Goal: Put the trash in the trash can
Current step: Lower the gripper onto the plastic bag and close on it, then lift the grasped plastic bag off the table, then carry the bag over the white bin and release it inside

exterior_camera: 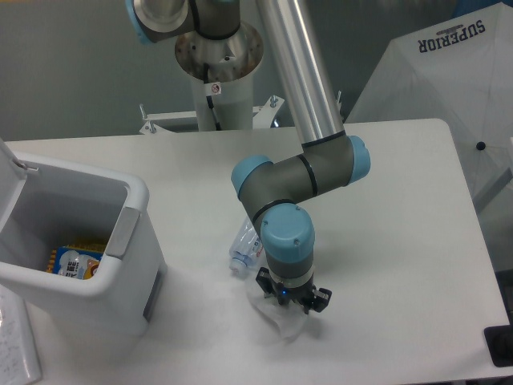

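Your gripper [286, 309] sits straight down on the wrapper [280, 321] on the bench [385, 208]; whether it's clamped, you cannot tell. The bin [120, 241] lies well left; the bottle [244, 247] waits just behind.

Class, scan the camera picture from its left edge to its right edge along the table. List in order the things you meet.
Orange-and-blue packet inside the white trash can → crushed clear plastic bottle → hand over the crumpled plastic wrapper.
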`<action>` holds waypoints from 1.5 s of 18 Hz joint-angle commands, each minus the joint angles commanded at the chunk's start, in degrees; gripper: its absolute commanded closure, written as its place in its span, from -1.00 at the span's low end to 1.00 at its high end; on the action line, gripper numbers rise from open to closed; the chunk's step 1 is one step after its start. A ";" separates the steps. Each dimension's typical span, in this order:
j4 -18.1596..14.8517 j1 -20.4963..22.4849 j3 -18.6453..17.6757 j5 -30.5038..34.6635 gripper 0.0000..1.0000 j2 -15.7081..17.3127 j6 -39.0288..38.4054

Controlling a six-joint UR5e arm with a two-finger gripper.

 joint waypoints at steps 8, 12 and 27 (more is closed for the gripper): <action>-0.53 0.09 3.34 -9.65 0.95 4.12 -6.59; -0.53 0.18 3.26 -16.61 0.95 8.78 -8.17; -0.44 -1.76 7.74 -28.39 0.94 19.06 -18.54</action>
